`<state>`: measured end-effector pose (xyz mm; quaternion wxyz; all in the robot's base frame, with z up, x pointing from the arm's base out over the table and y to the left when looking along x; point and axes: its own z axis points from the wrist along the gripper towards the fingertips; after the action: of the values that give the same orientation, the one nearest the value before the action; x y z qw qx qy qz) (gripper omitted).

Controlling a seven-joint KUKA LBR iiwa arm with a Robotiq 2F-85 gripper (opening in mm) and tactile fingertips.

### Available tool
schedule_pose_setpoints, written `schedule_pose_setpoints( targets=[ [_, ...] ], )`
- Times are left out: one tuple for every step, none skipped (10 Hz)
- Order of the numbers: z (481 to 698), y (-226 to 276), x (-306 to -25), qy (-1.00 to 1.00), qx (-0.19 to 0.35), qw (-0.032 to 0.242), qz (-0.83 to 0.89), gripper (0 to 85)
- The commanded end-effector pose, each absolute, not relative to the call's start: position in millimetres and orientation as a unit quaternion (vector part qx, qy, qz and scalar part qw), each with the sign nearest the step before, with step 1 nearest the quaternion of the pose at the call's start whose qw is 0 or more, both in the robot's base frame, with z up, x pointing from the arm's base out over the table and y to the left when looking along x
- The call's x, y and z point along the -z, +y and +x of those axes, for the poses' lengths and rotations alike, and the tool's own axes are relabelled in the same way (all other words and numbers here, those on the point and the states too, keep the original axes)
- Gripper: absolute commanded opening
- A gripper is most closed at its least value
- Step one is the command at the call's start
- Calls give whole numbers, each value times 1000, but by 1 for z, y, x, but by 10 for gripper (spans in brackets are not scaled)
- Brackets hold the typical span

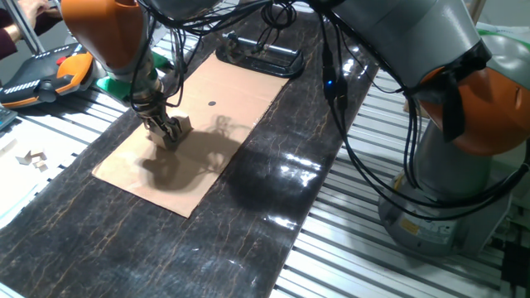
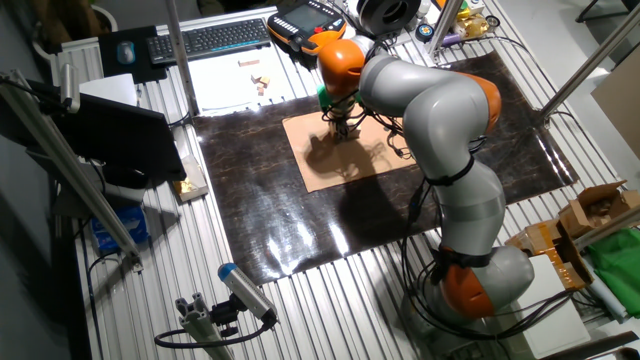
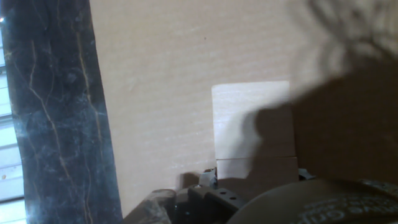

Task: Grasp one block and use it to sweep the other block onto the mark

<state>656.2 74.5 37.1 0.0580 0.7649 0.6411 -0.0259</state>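
Note:
My gripper [image 1: 170, 134] is low over the tan cardboard [image 1: 124, 170], near its left part. A pale wooden block [image 1: 184, 124] is held between the fingertips. In the hand view the pale block [image 3: 252, 121] reaches out beyond the dark finger parts [image 3: 211, 198]. A seam crosses it low down, so it may be two blocks touching; I cannot tell. The mark [image 1: 212, 104], a tiny black dot, lies on the cardboard up and right of the block, apart from it. The other fixed view shows the gripper [image 2: 343, 128] small.
The cardboard lies on a dark marbled mat [image 1: 248, 223]. A black rectangular frame [image 1: 261, 56] stands at the cardboard's far end. An orange and black pendant [image 1: 50, 74] and small wooden pieces [image 1: 33, 157] lie off the mat to the left. The arm's base [image 1: 447, 199] stands at the right.

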Motion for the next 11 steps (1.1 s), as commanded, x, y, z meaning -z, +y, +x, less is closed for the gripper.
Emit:
schedule_pose_setpoints(
  targets=[
    [656,74,-37,640,25,58,766,7],
    [656,74,-37,638,28,61,767,7],
    [656,74,-37,637,33,65,768,7],
    [656,74,-37,637,35,67,768,7],
    [656,74,-37,637,35,67,768,7],
    [656,75,-37,637,36,67,767,7],
    [656,74,-36,638,35,64,767,7],
    [656,74,-36,638,35,65,766,7],
    [656,74,-37,638,36,67,766,7],
    [656,74,-37,638,36,67,766,7],
    [656,74,-37,638,38,67,766,7]
  ],
)
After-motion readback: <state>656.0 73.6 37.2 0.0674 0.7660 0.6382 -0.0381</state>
